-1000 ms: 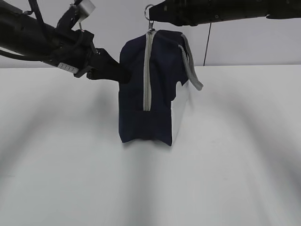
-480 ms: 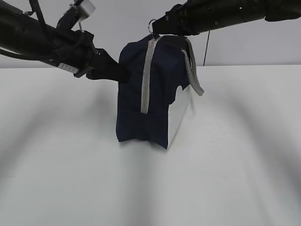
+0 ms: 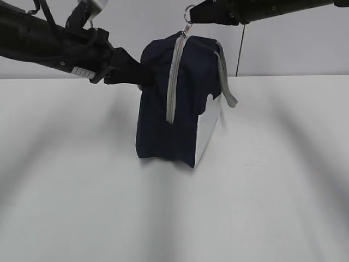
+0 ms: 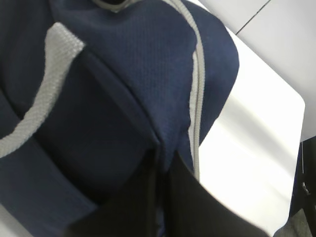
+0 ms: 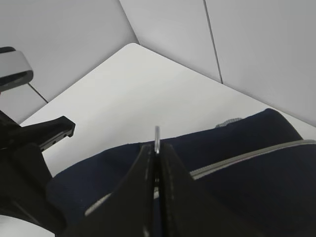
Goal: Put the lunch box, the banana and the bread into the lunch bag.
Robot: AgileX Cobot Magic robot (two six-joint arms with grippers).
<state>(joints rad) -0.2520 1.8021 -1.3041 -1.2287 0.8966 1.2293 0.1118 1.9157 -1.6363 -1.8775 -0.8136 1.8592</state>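
Observation:
The lunch bag (image 3: pixel 182 103) stands upright on the white table, dark navy with a white side panel, grey handle and a closed grey zipper (image 3: pixel 173 82). My left gripper (image 3: pixel 143 76) is shut on a fold of the bag's navy fabric at its upper left side; the left wrist view shows the pinched cloth (image 4: pixel 158 148). My right gripper (image 3: pixel 192 17) is shut on the zipper's ring pull (image 3: pixel 188 12) above the bag's top; the ring (image 5: pixel 157 136) sticks out between the shut fingers in the right wrist view. The lunch box, banana and bread are out of view.
The white table (image 3: pixel 272 191) spreads around the bag, with a pale wall behind. The left arm (image 5: pixel 24 163) shows at the left edge of the right wrist view.
The right gripper has moved right with the ring pull. The bag's top has shifted right and the bag has tilted and turned a little.

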